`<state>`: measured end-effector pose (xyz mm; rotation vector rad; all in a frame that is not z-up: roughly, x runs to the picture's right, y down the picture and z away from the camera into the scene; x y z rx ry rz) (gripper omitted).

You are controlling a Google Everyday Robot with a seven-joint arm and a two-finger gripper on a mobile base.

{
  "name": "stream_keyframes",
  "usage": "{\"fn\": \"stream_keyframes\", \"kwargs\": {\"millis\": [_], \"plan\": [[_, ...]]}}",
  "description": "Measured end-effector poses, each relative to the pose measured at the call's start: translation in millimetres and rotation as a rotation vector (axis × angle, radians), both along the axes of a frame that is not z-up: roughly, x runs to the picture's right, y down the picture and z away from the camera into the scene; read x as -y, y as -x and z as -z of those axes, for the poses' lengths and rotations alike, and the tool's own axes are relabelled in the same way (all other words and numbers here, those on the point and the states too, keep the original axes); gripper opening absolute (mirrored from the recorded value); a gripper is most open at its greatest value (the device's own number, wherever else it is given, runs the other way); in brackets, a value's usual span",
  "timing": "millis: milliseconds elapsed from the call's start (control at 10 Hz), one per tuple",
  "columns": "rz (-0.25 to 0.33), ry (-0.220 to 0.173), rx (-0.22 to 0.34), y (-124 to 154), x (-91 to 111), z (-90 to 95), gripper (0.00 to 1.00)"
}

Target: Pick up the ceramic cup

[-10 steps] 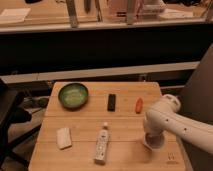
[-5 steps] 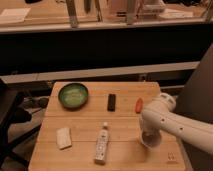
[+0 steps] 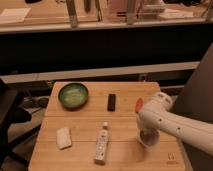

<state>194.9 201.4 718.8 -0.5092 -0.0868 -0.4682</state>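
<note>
Gripper holding ceramic cup (table's rt side).

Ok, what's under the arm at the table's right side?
The ceramic cup shows only partly below the arm; the gripper sits right at it, mostly covered. An orange object peeks out behind the arm. Inside of the cup is hidden.

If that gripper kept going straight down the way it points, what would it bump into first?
Most likely the table, with the ceramic cup. The gripper holds the cup at the table's right side, with the arm hiding most of the cup, so how much gap remains is unclear.
</note>
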Motion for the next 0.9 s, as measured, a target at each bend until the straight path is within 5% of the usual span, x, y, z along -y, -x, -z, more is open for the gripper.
{"fn": "stream_keyframes", "kwargs": {"millis": [900], "plan": [[0.04,-0.041,0.047,22,19,3.3,0.04]]}}
